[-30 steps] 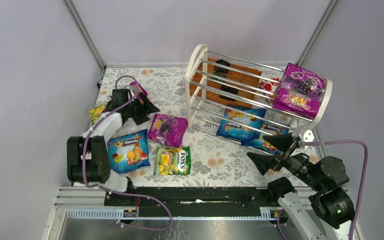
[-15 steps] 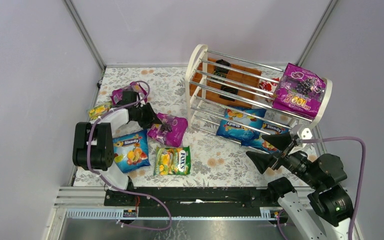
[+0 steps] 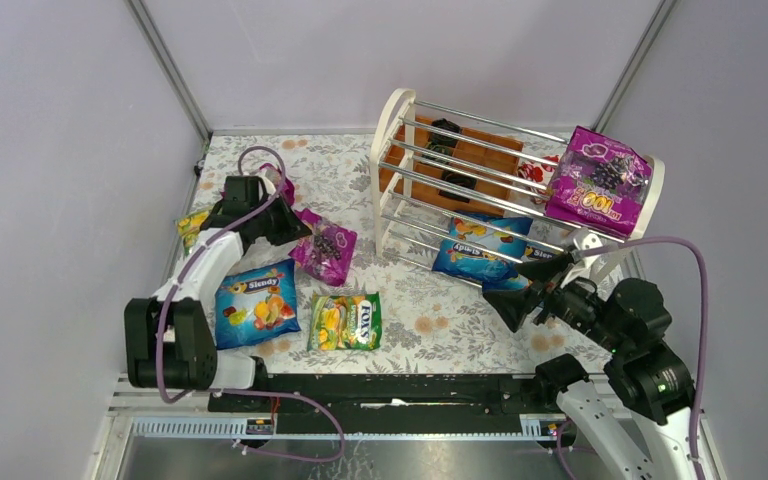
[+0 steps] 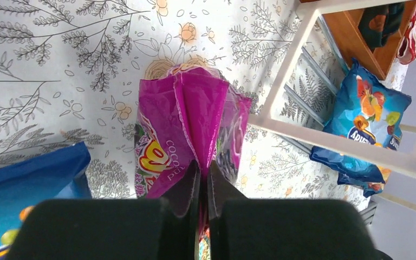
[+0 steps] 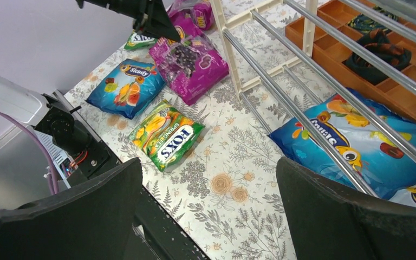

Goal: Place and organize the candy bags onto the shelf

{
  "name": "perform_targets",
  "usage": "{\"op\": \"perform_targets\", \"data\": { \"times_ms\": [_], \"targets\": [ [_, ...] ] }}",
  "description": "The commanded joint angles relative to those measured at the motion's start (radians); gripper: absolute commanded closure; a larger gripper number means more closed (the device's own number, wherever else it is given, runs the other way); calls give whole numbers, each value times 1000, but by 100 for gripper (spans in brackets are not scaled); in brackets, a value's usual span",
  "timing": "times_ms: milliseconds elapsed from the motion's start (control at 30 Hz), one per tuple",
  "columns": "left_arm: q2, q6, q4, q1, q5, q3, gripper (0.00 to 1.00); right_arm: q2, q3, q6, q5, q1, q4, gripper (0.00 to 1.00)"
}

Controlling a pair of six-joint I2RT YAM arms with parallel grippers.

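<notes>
My left gripper (image 3: 297,228) is shut on the left edge of a magenta candy bag (image 4: 189,114), which crumples up off the floral table left of the shelf (image 3: 390,130). A blue Slendy bag (image 3: 255,300) and a green Fox's bag (image 3: 345,320) lie flat nearer the arms. Another magenta bag (image 3: 600,180) rests on the shelf's top tier at the right end. Blue bags (image 3: 480,245) lie on the bottom tier. My right gripper (image 3: 520,288) hangs open and empty just in front of that tier.
A wooden compartment tray (image 3: 470,160) with dark items sits behind the shelf. One more magenta bag (image 3: 280,180) and a green-yellow bag (image 3: 192,222) lie by the left wall. Grey walls close in the table; a black rail (image 3: 390,390) runs along its near edge.
My left gripper has shut on the magenta bag and drawn it a little left and up. The right gripper moved forward toward the shelf's bottom tier, still open.
</notes>
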Motion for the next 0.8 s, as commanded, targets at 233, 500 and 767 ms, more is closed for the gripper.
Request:
{"op": "perform_targets", "data": {
  "times_ms": [233,500,767],
  "targets": [
    [-219,-113,-22,7,-97,45,100,98,55,75,46,8,60,0],
    [-218,-832,305,55,-292,-76,100,127,62,124,57,7,91,0],
    [-245,-1038,386,-153,-362,-292,87,110,71,118,68,8,83,0]
  ]
}}
